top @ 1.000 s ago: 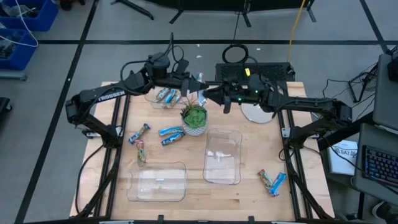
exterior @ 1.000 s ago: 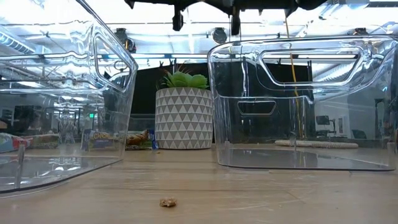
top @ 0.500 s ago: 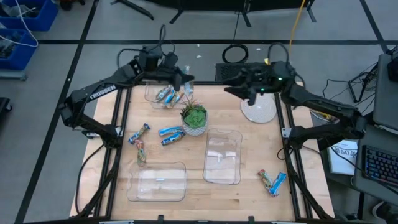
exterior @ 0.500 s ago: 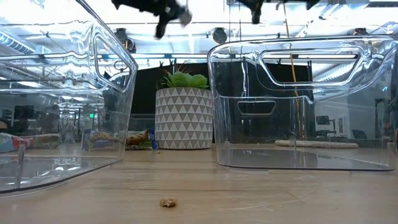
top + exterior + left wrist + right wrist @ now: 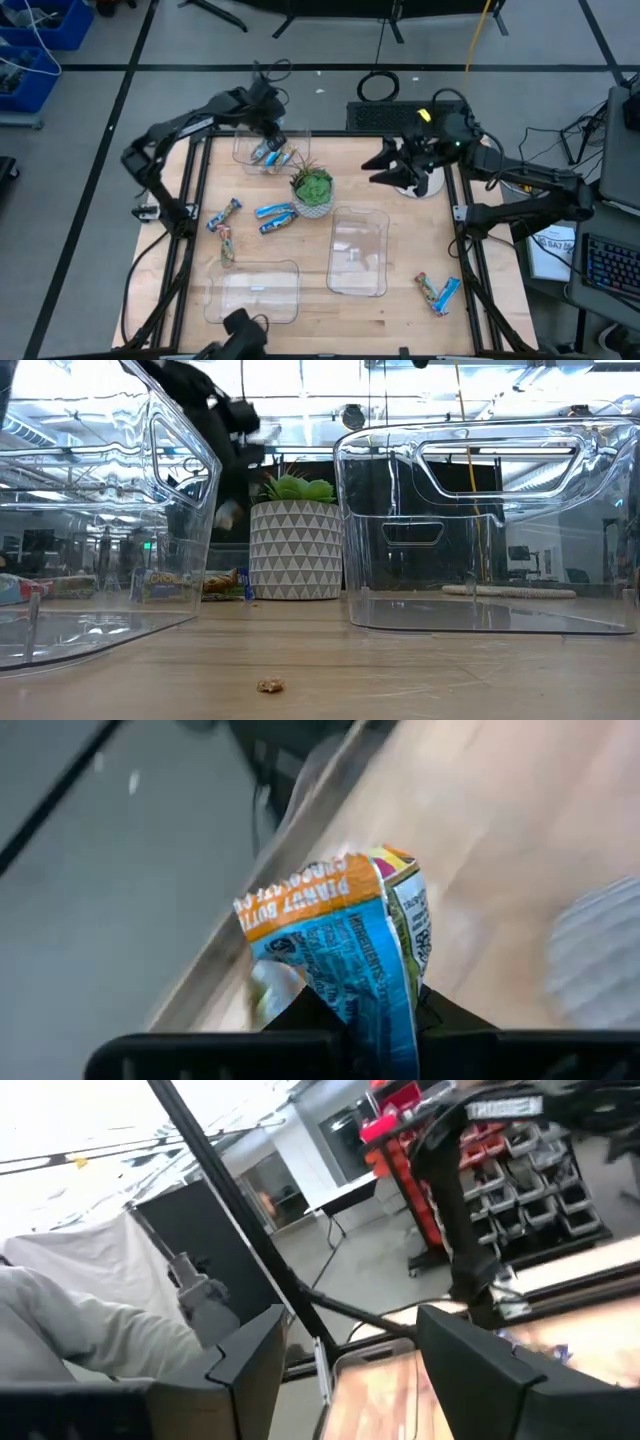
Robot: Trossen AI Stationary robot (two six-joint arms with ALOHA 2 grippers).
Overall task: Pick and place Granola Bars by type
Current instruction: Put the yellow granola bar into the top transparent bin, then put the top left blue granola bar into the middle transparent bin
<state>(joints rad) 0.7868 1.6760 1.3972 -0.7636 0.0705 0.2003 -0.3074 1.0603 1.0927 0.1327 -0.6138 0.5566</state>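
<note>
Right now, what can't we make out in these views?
- Left pincer: shut on a blue and orange wrapped granola bar; the bar's lower end is hidden behind the pincer in the left wrist view.
- Same arm, low view: motion-blurred.
- Right pincer: open, empty.
- Bars in the clear plastic bin at the back: count too small to tell, high view.

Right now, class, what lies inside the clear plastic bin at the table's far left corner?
Inside the far-left clear bin lie blue-wrapped granola bars, two or three. The left gripper hovering over it, shut on a blue bar, may hide more.
</note>
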